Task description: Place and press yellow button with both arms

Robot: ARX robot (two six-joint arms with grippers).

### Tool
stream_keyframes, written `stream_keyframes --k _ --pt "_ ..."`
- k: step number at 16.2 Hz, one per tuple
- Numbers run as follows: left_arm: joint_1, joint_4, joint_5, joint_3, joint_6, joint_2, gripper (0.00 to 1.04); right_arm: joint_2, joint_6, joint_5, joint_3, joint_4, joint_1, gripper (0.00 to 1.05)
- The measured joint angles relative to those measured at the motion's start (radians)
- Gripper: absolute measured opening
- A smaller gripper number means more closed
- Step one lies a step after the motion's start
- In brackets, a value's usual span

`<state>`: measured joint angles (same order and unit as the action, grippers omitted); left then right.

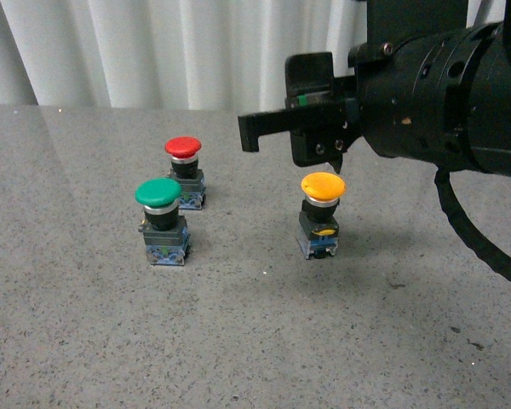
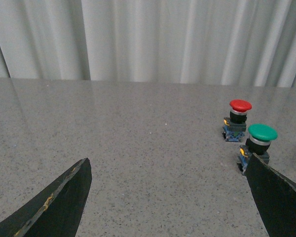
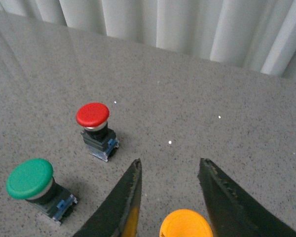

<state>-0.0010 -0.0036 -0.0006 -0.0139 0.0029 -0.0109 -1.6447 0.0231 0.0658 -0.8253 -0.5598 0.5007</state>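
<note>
The yellow button (image 1: 323, 187) stands upright on the grey table, right of centre. My right gripper (image 1: 268, 106) is open and hovers above and in front of it, with the fingers pointing mostly toward the curtains. In the right wrist view the yellow cap (image 3: 186, 224) lies between and below the open fingers of the gripper (image 3: 170, 163), and nothing is held. My left gripper (image 2: 167, 160) is open and empty over bare table. Its arm does not show in the front view.
A green-capped button (image 1: 157, 192) and a red-capped button (image 1: 183, 146) stand left of the yellow one. Both also show in the left wrist view, the green (image 2: 262, 132) close to one finger and the red (image 2: 240, 105) beyond. White curtains hang behind the table.
</note>
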Motion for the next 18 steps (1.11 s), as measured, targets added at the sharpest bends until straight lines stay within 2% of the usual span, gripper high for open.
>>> stream_keyframes --k 3,8,18 --pt "0.0 0.0 0.0 0.0 0.0 0.0 0.98 -0.012 -0.023 -0.002 -0.002 0.077 -0.011 0.03" --pt "0.0 0.0 0.0 0.0 0.0 0.0 0.98 -0.012 -0.032 -0.006 -0.004 0.143 -0.024 0.02" --pt "0.0 0.0 0.0 0.0 0.0 0.0 0.98 -0.068 -0.032 -0.009 -0.038 0.154 -0.011 0.02"
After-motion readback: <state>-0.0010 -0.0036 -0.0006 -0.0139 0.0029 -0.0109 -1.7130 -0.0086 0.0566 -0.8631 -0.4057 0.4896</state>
